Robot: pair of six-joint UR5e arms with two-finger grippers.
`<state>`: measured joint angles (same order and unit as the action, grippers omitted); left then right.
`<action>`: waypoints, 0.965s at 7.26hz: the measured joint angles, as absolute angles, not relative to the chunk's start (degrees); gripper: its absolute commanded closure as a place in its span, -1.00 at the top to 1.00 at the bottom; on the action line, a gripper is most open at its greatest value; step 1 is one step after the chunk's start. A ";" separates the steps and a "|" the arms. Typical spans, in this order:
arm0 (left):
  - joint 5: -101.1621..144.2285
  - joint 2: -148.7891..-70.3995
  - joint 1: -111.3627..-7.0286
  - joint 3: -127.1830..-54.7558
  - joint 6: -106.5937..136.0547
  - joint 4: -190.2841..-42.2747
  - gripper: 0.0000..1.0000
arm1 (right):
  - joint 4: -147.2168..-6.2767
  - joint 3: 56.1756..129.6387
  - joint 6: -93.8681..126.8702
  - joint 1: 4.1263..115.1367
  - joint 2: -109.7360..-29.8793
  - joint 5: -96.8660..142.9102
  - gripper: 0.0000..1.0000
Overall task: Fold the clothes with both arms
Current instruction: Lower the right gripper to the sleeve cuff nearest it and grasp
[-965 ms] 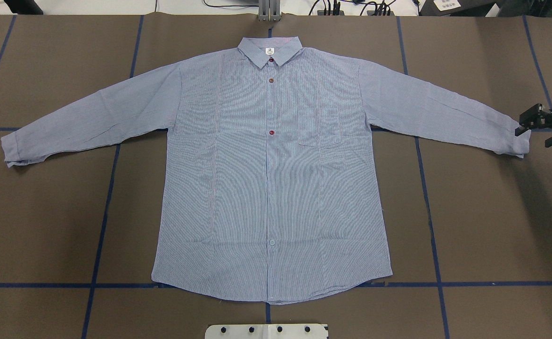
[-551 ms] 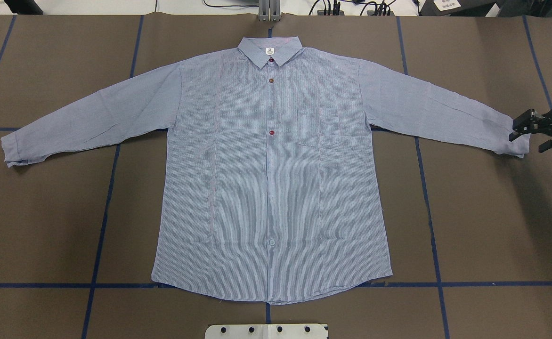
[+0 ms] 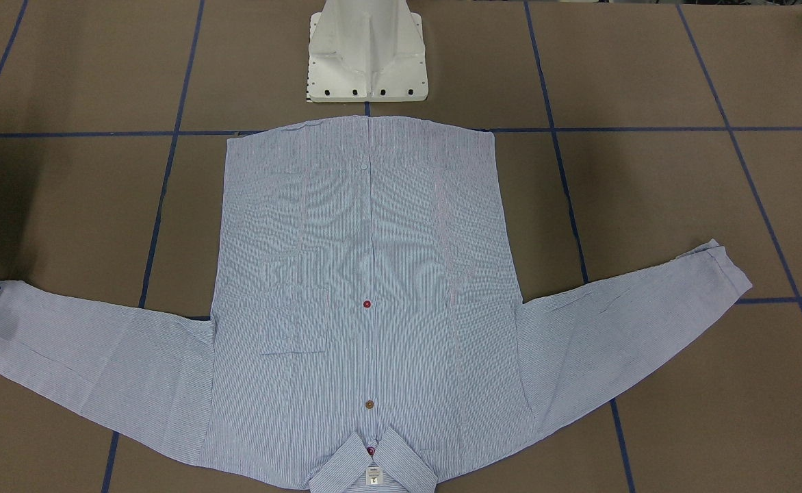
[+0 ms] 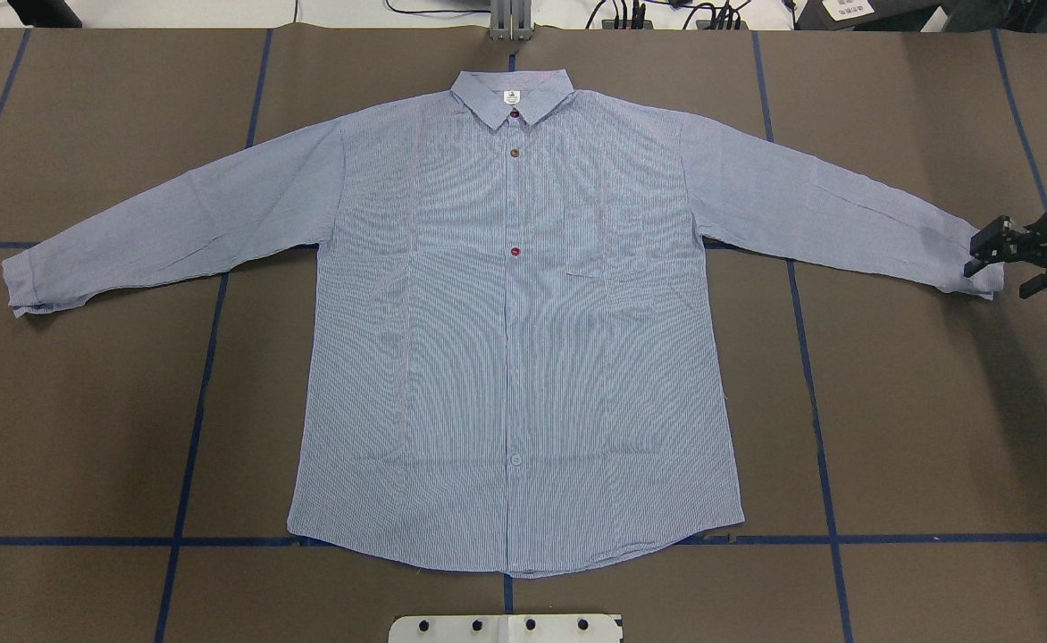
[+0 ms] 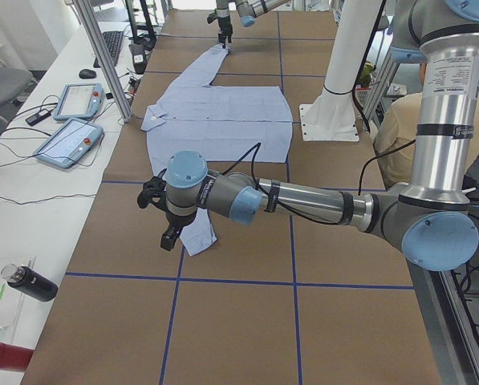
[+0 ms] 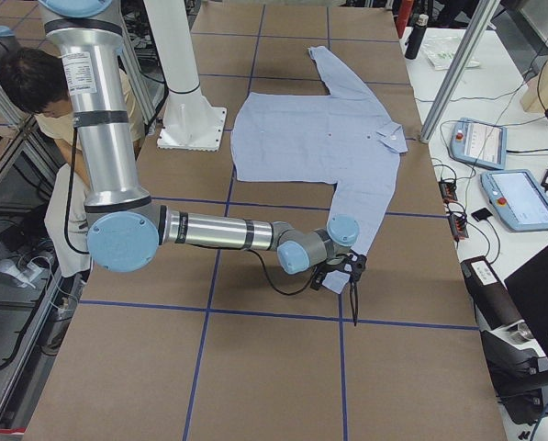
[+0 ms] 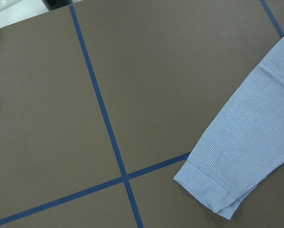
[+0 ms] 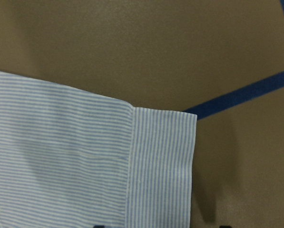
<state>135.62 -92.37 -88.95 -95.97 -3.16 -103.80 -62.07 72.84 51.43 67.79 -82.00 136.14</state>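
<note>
The light blue pinstriped shirt point(image 4: 515, 339) lies flat and front up on the brown table, collar at the far side, both sleeves spread out. My right gripper point(image 4: 1001, 265) is open at the end of the right sleeve cuff point(image 4: 979, 272), its jaws on either side of the cuff's edge. The right wrist view shows that cuff point(image 8: 163, 161) close below. My left gripper point(image 5: 167, 218) shows only in the exterior left view, just beyond the left cuff point(image 5: 197, 239); it is open. The left wrist view shows the left cuff point(image 7: 213, 185) and no fingers.
The white pedestal base point(image 3: 367, 55) stands at the near hem. Blue tape lines point(image 4: 193, 402) cross the table. Teach pendants point(image 5: 66, 140) and a black bottle point(image 5: 30, 282) lie on the bench beyond the far edge. A seated person point(image 6: 35, 83) is behind the robot.
My right gripper has moved left and slightly down, from beside the right cuff to over its end, still open. The shirt has not moved.
</note>
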 measured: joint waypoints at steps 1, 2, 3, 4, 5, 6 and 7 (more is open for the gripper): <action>135.62 -92.37 -88.94 -95.95 -3.16 -103.80 0.99 | -62.07 72.61 51.51 67.70 -81.99 136.14 0.29; 135.62 -92.37 -88.95 -95.95 -3.17 -103.80 0.99 | -62.09 72.48 51.60 67.65 -81.95 136.14 0.16; 135.62 -92.37 -88.94 -95.96 -3.16 -103.80 0.99 | -62.09 72.37 51.65 67.62 -81.93 136.13 -0.09; 135.61 -92.37 -88.95 -95.97 -3.16 -103.80 0.99 | -62.11 72.30 51.69 67.60 -81.92 136.09 -0.45; 135.61 -92.37 -88.95 -95.98 -3.16 -103.80 0.99 | -62.13 72.28 51.73 67.59 -81.92 136.07 -0.82; 135.62 -92.37 -88.94 -95.97 -3.16 -103.80 0.99 | -62.14 72.25 51.74 67.59 -81.92 136.06 -1.00; 135.61 -92.37 -88.95 -95.98 -3.18 -103.80 0.99 | -62.13 72.26 51.72 67.59 -81.89 136.07 -1.00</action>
